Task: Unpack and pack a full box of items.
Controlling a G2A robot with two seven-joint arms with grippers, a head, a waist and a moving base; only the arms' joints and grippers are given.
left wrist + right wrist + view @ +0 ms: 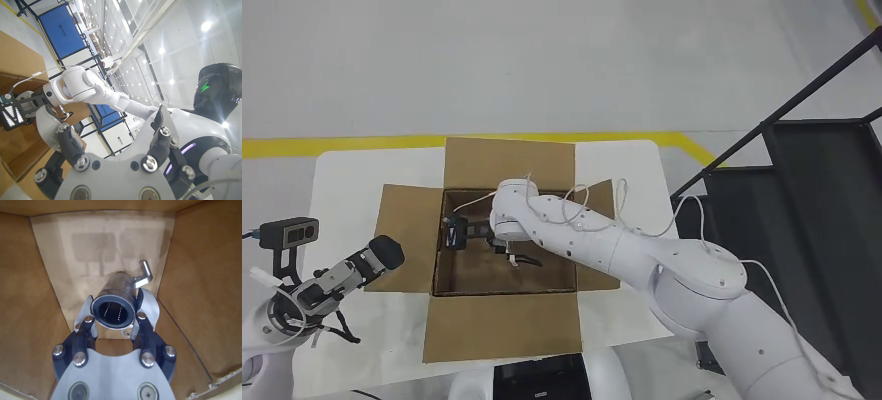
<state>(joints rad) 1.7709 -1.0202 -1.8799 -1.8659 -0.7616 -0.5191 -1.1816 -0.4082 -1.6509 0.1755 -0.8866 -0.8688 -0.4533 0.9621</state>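
As the right claw (114,307) clamps a metal cylinder (116,298) low inside the cardboard box (508,160), a small bent bracket (144,275) just beside it, the left claw (103,113) hangs apart outside the box.

Table (352,190): white top with rounded corners.
Cardboard box (510,160): stands at the table's middle, open upward.
Flaps (407,238): all four folded outward and spread over the tabletop.

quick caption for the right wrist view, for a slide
Right tool holds a metal cylinder inside the cardboard box, a bent metal piece just past it.
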